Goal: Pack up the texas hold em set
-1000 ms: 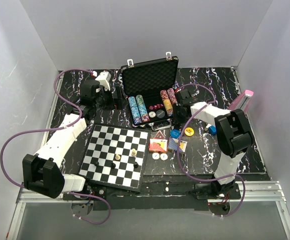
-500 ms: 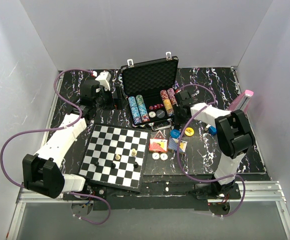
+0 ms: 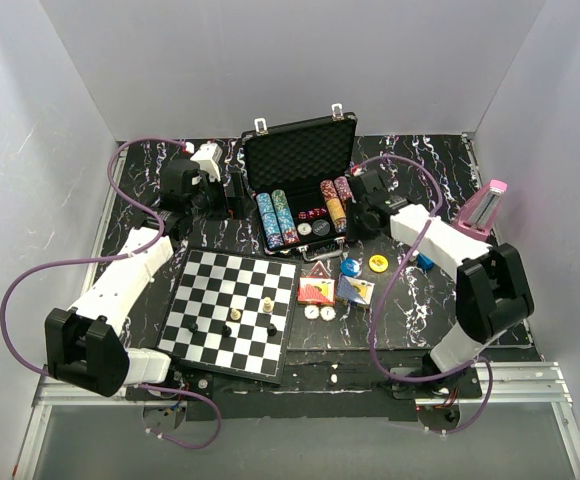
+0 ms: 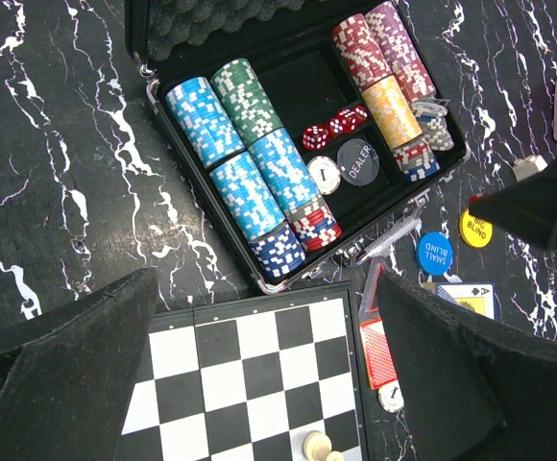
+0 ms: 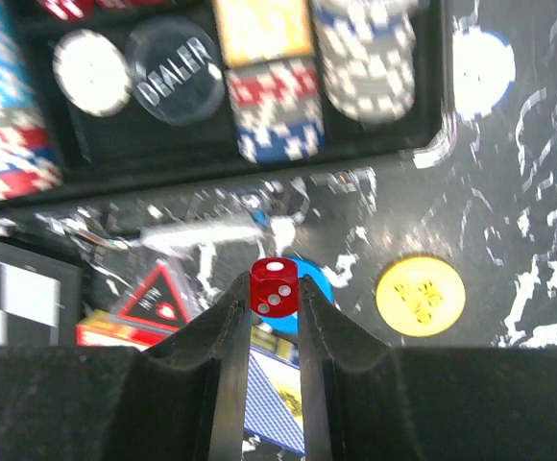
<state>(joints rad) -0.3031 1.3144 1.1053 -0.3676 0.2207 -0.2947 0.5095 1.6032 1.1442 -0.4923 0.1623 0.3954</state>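
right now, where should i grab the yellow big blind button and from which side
Take the yellow big blind button by its thin rim, on two opposite edges, coming straight down from above. It is a flat round disc lying face up on the table, so only the edge offers a hold. The right tool is nearest but is shut on a red die.

A robotics lab test cell: plain pale walls close the black marbled table on three sides, two robot arms stand on an aluminium rail at its near edge, and purple cables loop over its left side.
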